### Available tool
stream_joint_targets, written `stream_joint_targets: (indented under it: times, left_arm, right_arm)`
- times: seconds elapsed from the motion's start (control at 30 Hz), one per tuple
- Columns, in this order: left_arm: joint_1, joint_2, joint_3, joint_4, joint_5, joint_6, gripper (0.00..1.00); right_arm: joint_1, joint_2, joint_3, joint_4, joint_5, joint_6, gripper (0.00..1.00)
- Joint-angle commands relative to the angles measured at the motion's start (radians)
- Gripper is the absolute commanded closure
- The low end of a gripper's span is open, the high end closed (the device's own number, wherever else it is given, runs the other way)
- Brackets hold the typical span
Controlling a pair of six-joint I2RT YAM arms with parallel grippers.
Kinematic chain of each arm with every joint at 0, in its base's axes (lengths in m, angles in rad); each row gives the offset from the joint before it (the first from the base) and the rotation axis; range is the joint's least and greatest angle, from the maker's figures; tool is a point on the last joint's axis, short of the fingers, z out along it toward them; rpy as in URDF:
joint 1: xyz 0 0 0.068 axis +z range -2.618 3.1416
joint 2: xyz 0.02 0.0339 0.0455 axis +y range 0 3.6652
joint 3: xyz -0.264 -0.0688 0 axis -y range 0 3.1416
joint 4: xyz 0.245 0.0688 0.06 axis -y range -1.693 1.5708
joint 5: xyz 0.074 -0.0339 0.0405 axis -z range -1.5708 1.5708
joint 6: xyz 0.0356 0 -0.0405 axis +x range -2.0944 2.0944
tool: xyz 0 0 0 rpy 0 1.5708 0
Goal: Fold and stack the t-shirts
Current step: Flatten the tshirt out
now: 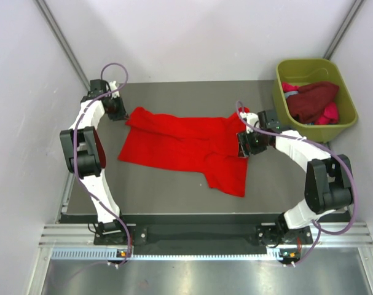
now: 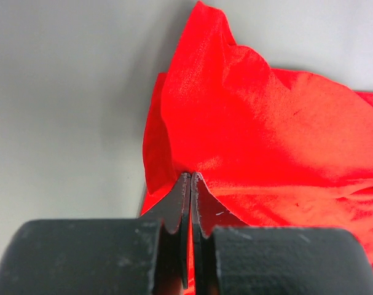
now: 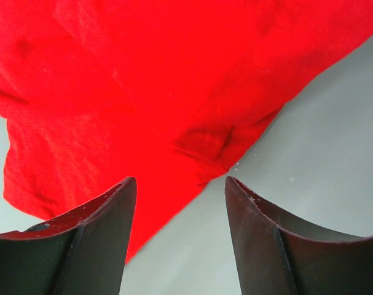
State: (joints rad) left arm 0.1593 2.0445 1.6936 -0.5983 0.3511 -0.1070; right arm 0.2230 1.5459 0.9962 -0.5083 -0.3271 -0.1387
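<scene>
Fingers (image 2: pixel 177 206) of left gripper (image 2: pixel 190 177) pinching shut on corner of large bright red cloth t-shirt (image 1: pixel 186 144), lying partly folded on grey table (image 1: pixel 174 196); right gripper (image 3: pixel 180 181) hovering open, empty; maroon and pink shirts (image 1: pixel 312 101) waiting in olive-green plastic tub (image 1: pixel 279 98).

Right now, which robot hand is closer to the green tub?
The right one. The right gripper hovers open over the end of the red t-shirt nearest the green tub. The left gripper pinches the shirt's opposite corner, far from the tub.
</scene>
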Motion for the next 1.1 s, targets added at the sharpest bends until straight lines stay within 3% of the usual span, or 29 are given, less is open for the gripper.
stream_joint_targets:
  times: [0.0, 0.27, 0.57, 1.07]
  left_arm:
    - [-0.004, -0.037, 0.014, 0.012, 0.02, -0.007, 1.0]
    - [-0.004, -0.055, -0.012, 0.015, 0.014, -0.008, 1.0]
    - [-0.004, -0.047, -0.011, 0.015, 0.014, -0.01, 1.0]
    - [-0.004, -0.027, 0.009, 0.017, 0.02, -0.019, 1.0]
  right_arm:
    - [0.015, 0.006, 0.024, 0.047, 0.0, -0.03, 0.41]
    - [0.015, 0.086, 0.081, 0.051, 0.002, -0.035, 0.46]
    - [0.015, 0.146, 0.116, 0.053, 0.011, -0.048, 0.62]
    - [0.015, 0.152, 0.068, 0.057, 0.034, -0.067, 0.63]
